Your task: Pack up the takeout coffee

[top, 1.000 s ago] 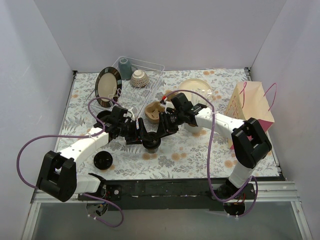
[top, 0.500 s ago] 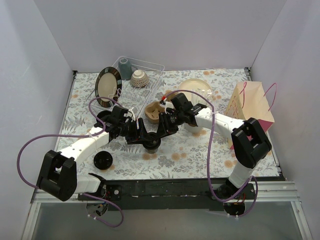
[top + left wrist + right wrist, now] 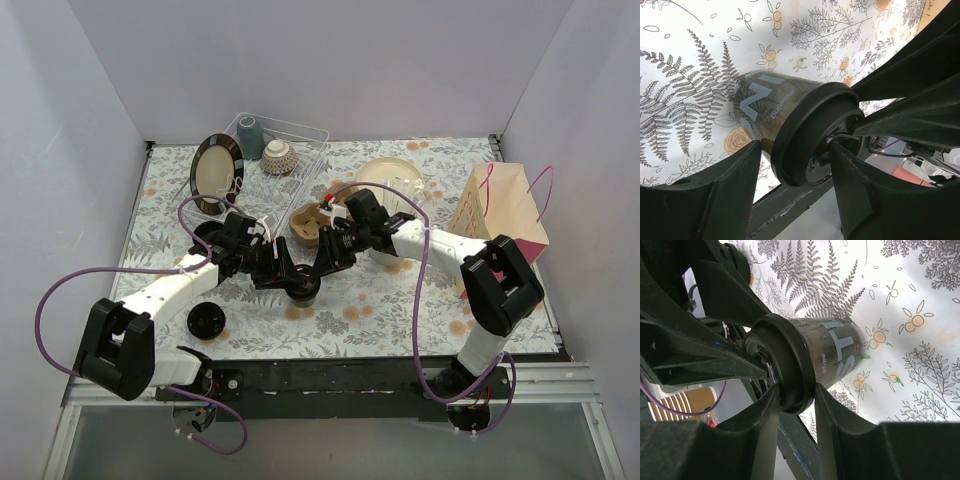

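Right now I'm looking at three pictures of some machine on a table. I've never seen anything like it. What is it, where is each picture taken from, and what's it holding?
It is a robot: two white arms bolted at the near edge of the table, each ending in a two-finger gripper. The wide picture looks down from above and behind; the other two come from cameras on the wrists. On the flowered cloth lie a paper bag, a cardboard cup carrier, a loose black lid, a dark-rimmed plate and a clear bin. Both arms meet at a takeout coffee cup, dark with a black lid. The right gripper is pinched on its lid. The left gripper has a finger on each side of the lid; whether it presses is unclear.
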`<state>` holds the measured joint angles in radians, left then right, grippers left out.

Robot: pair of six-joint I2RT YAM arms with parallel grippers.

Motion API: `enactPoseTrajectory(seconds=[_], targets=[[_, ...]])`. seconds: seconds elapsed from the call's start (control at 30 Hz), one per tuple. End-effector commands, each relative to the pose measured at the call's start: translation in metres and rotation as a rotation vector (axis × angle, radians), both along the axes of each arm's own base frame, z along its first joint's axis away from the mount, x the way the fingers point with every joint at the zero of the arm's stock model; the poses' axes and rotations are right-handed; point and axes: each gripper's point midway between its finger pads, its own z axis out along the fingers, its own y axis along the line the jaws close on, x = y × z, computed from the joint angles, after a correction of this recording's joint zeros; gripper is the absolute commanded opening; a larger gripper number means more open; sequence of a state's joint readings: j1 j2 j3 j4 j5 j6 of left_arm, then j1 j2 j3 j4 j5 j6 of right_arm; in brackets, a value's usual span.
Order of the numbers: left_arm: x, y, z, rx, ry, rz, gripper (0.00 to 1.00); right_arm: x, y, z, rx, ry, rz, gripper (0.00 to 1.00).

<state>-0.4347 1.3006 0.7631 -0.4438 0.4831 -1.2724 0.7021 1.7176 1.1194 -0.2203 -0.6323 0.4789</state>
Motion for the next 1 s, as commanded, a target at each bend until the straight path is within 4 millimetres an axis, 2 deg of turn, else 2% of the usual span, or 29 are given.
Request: enactPoseTrajectory(seconds=[0.0,0.17,0.3,0.4,0.47,0.6,0.7,0.8,0.97], targets=[[-0.005,0.018,-0.028,0.115,0.033,0.035,0.55,-0.025,-0.026,-0.062,-0.193,0.067,0.042,0.26],[0.002,0.017,-0.021,0.121,0.012,0.033,0.56,-0.021,-0.022,-0.055,-0.186,0.059,0.058,0.28],[0.005,0.015,-0.018,0.12,0.008,0.03,0.56,-0.014,-0.021,-0.042,-0.208,0.05,0.05,0.43],[0.005,0.017,-0.02,0.133,0.011,0.035,0.56,-0.004,-0.016,-0.017,-0.194,0.023,0.031,0.51],[0.004,0.018,-0.022,0.14,0.019,0.034,0.56,0.004,-0.012,0.002,-0.171,-0.003,0.008,0.54],[0.001,0.019,-0.026,0.137,0.028,0.046,0.56,0.012,-0.008,0.027,-0.132,-0.033,-0.021,0.56],[-0.001,0.019,-0.027,0.132,0.032,0.044,0.56,0.01,-0.004,0.033,-0.098,-0.038,-0.015,0.56],[-0.004,0.02,-0.031,0.135,0.037,0.037,0.56,0.018,0.005,0.039,-0.059,-0.07,0.005,0.56],[-0.006,0.02,-0.031,0.132,0.034,0.026,0.56,0.025,0.014,0.034,-0.034,-0.072,0.094,0.57]])
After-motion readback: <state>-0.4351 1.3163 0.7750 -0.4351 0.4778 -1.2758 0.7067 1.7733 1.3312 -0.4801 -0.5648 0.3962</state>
